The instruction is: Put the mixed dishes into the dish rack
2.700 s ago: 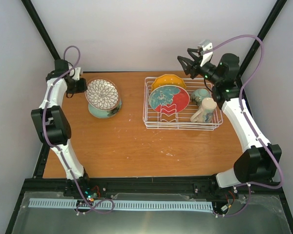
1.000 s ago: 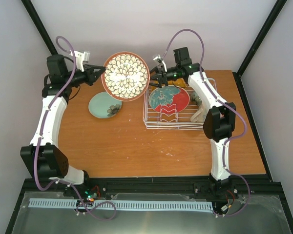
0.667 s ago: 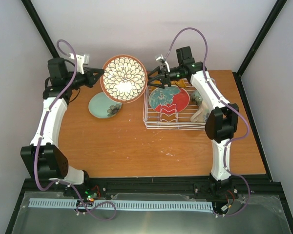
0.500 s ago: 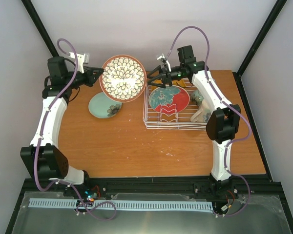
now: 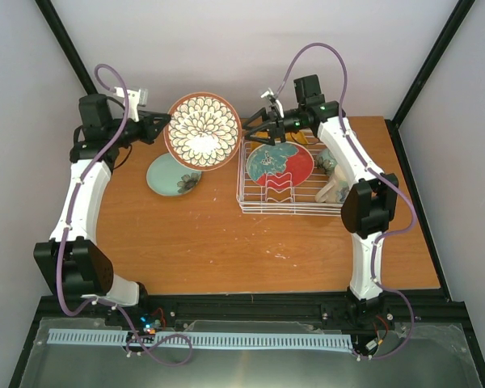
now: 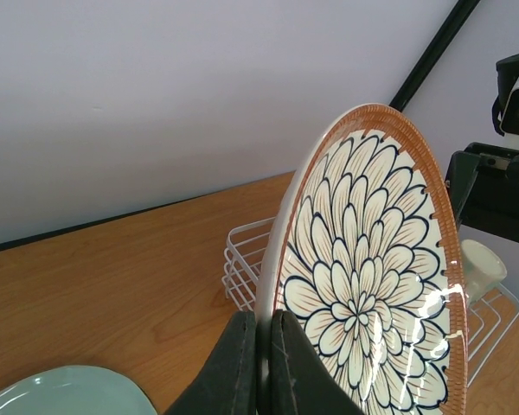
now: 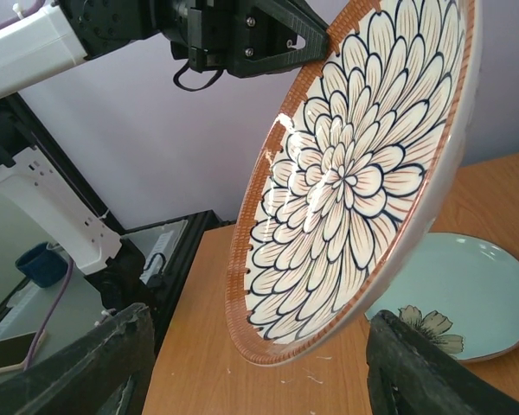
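Your left arm (image 5: 79, 194) stands along the table's left edge and bends in toward the back middle; your right arm (image 5: 349, 158) folds over the rack (image 5: 259, 202) and points left. The table (image 5: 226, 242) lies open across its near half; the rack sits at back right. The floral plate (image 5: 203, 132) hangs in the air, tilted nearly upright, between the two grippers; from above, its right rim meets the rack's back left corner. The teal dish (image 5: 175, 174) lies on the table near it. The left gripper (image 5: 166, 124) is clamped on the plate's rim; the right gripper (image 5: 250, 129) faces the plate, fingers (image 7: 86, 367) spread wide. The red-and-teal plate (image 5: 280, 164) stands in the rack; the mug (image 5: 333, 190) lies at the rack's right end.
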Motion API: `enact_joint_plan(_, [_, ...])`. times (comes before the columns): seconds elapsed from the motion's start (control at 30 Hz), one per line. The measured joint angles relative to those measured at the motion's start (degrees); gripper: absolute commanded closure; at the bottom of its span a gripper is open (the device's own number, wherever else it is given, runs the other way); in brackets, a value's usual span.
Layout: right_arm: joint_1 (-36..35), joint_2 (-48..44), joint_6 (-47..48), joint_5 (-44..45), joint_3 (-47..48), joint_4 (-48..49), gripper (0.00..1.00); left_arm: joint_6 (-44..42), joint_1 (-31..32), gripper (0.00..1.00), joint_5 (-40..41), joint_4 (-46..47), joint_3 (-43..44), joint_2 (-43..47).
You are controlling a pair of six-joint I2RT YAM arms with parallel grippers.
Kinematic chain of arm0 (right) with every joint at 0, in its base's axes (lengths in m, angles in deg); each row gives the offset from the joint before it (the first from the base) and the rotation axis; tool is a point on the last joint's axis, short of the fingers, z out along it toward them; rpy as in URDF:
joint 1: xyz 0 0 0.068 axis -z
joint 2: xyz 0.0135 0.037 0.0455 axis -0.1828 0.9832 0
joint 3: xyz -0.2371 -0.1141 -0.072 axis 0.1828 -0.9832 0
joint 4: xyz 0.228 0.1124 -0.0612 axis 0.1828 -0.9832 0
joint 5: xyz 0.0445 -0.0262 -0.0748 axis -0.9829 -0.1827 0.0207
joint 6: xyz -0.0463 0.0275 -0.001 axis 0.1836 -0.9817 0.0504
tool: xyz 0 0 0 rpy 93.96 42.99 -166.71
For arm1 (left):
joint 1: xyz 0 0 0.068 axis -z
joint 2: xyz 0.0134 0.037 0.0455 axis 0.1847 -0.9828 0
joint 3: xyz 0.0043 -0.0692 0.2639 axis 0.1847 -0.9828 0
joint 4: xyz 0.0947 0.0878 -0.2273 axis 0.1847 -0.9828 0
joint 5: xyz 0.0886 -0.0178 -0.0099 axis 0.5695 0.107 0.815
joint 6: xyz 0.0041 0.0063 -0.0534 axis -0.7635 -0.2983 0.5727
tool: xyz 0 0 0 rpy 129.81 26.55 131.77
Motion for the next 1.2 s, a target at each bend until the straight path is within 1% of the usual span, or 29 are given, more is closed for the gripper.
enact_joint_plan(0.33, [-0.57,0.31,-3.48,-0.22,0.0,3.28,0.35,1.36,0.28,0.99,-1.64,0.59,0.0,0.0])
enact_joint_plan(0.43, [-0.92,0.59,-4.39,-0.22,0.0,4.15,0.39,2.12,0.7,1.0,-1.86,1.6,0.0,0.0])
enact_joint_plan(0.57, [-1.46,0.94,-5.75,-0.17,0.02,5.2,0.46,2.56,2.49,0.99,-1.57,3.04,0.0,-0.26])
enact_joint_plan(0.6, [-1.53,1.14,-6.21,-0.15,0.13,5.46,0.49,2.56,3.17,0.99,-1.38,3.32,0.0,-0.46])
enact_joint_plan(0.67, [-1.57,1.73,-7.21,0.33,0.55,5.51,0.58,2.51,4.85,0.99,-0.46,3.56,0.24,-1.05])
enact_joint_plan(0.7, [-1.31,1.99,-8.11,1.31,0.57,5.2,0.67,2.43,5.57,0.99,0.24,3.56,0.66,-1.42])
enact_joint_plan(0.77, [-0.68,2.67,-8.68,2.54,0.66,5.18,0.89,2.14,6.8,0.99,2.08,4.15,1.22,-1.97])
enact_joint_plan(0.8, [-0.39,3.13,-10.03,4.74,0.7,4.66,0.96,1.99,7.37,0.99,2.49,4.33,1.42,-2.19])
enact_joint_plan(0.9, [0.46,4.44,-12.74,12.61,0.66,3.8,0.97,1.22,10.93,0.99,3.56,4.55,1.77,-2.14])
enact_joint_plan(0.97, [0.85,4.85,-12.5,13.86,0.04,3.28,0.97,1.22,13.22,0.99,6.19,4.68,2.01,-2.4])
enact_joint_plan(1.03, [1.03,4.68,-12.35,14.69,-1.03,3.26,0.97,0.92,14.03,0.99,7.89,4.79,2.03,-2.93])
enact_joint_plan(1.1, [1.03,3.61,-12.55,15.91,-4.11,5.03,0.97,0.33,14.82,0.99,9.09,4.79,2.08,-3.56])
enact_joint_plan(1.2, [1.27,-0.66,-14.01,18.25,-12.04,9.4,0.97,-0.5,15.78,0.99,9.62,4.52,2.12,-4.44])
